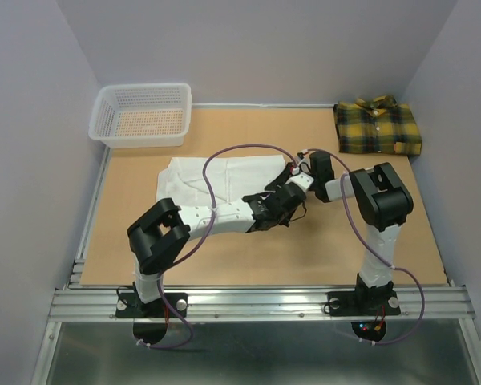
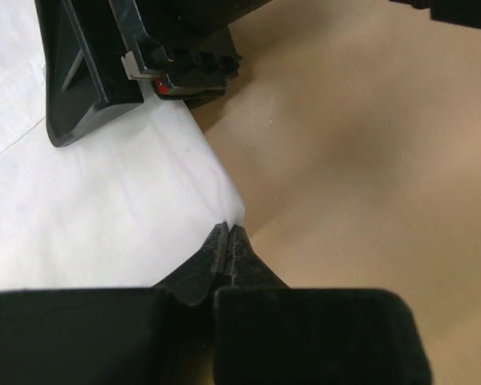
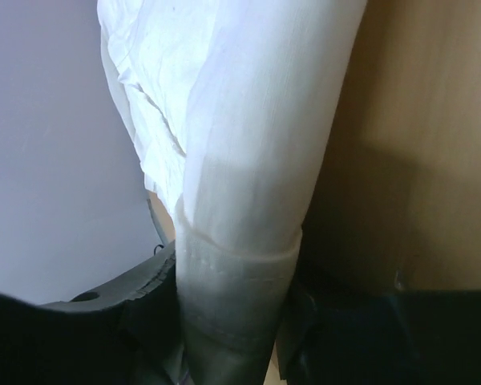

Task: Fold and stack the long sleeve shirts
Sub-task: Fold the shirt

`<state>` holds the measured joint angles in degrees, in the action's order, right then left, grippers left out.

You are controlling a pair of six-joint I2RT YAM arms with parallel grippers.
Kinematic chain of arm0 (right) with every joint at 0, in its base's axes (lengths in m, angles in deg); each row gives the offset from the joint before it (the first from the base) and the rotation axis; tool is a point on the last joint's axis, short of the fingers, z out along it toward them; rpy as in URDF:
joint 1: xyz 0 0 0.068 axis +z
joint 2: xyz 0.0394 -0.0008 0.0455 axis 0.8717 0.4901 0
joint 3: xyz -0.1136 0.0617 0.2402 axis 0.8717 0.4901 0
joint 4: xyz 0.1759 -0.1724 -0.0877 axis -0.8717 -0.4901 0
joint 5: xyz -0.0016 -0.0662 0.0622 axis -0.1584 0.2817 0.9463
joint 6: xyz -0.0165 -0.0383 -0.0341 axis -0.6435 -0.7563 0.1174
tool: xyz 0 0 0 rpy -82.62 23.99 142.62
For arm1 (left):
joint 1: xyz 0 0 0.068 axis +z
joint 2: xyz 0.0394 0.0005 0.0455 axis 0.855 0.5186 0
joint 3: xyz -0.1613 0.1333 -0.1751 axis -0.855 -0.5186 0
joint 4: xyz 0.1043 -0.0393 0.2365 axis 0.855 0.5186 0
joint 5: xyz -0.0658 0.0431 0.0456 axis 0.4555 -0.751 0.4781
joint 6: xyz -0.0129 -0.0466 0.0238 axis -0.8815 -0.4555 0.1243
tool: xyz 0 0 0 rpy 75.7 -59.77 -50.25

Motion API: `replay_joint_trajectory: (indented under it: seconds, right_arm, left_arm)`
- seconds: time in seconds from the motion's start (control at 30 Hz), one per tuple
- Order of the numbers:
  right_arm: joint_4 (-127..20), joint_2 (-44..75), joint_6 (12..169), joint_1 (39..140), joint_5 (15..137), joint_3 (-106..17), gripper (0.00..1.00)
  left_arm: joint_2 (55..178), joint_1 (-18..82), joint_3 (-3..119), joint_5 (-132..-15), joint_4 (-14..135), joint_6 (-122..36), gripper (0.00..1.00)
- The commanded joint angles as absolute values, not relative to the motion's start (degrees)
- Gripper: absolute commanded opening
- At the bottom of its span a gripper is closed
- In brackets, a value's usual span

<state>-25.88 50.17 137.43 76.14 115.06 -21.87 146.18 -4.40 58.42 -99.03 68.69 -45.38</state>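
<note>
The white long sleeve shirt (image 1: 216,180) lies spread on the tan table (image 1: 345,249), and both grippers meet at its right edge. My left gripper (image 1: 282,202) is shut, its tips (image 2: 228,228) pinching a corner of the white cloth (image 2: 88,208). My right gripper (image 1: 295,178) has a thick hemmed roll of the same shirt (image 3: 248,144) between its fingers (image 3: 144,281), which are closing on it from both sides (image 3: 232,273). The yellow-and-green plaid shirt (image 1: 378,127) sits folded at the back right corner.
A white mesh basket (image 1: 143,115) stands at the back left corner of the table. In the left wrist view, the right arm's black gripper body (image 2: 104,72) hangs just beyond my left fingertips. Purple cables loop over both arms.
</note>
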Motion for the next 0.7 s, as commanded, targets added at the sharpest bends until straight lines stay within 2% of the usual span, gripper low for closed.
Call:
replay_joint_trajectory:
  seconds: [0.0,0.07,0.13,0.23,0.27,0.33,0.47,0.57,0.67]
  right_arm:
    - [-24.1,51.7,136.7,77.2,115.5,-24.8,0.44]
    - [-24.1,51.7,136.0,77.3,115.5,-24.4,0.35]
    - [-24.3,51.0,135.2,77.3,115.2,-23.5,0.27]
    - [-24.8,49.7,133.1,77.2,115.3,-22.6,0.11]
    - [-25.3,49.5,132.5,77.2,115.4,-22.7,0.07]
    - [-27.4,48.8,130.9,77.0,115.4,-22.6,0.01]
    - [-36.4,46.4,121.0,75.6,115.3,-23.2,0.01]
    - [-43.6,43.7,114.8,72.9,115.5,-23.5,0.01]
    - [-53.4,42.5,107.2,69.7,115.5,-26.8,0.01]
  left_arm:
    - [142.8,-5.3,58.4,-99.7,66.9,-45.8,0.00]
    - [142.4,-5.3,58.1,-100.7,67.2,-47.6,0.00]
    - [142.1,-5.2,57.9,-101.8,67.6,-48.4,0.05]
    - [141.3,-5.2,57.9,-102.6,68.9,-49.9,0.20]
    - [140.6,-5.2,57.9,-102.8,69.2,-50.3,0.32]
    - [139.7,-5.1,57.8,-103.0,69.8,-50.6,0.46]
    - [135.7,-3.5,57.5,-102.2,70.9,-51.7,0.69]
    - [131.4,-0.2,56.2,-99.6,71.1,-52.9,0.75]
    - [126.5,5.2,54.8,-95.9,72.1,-53.7,0.76]
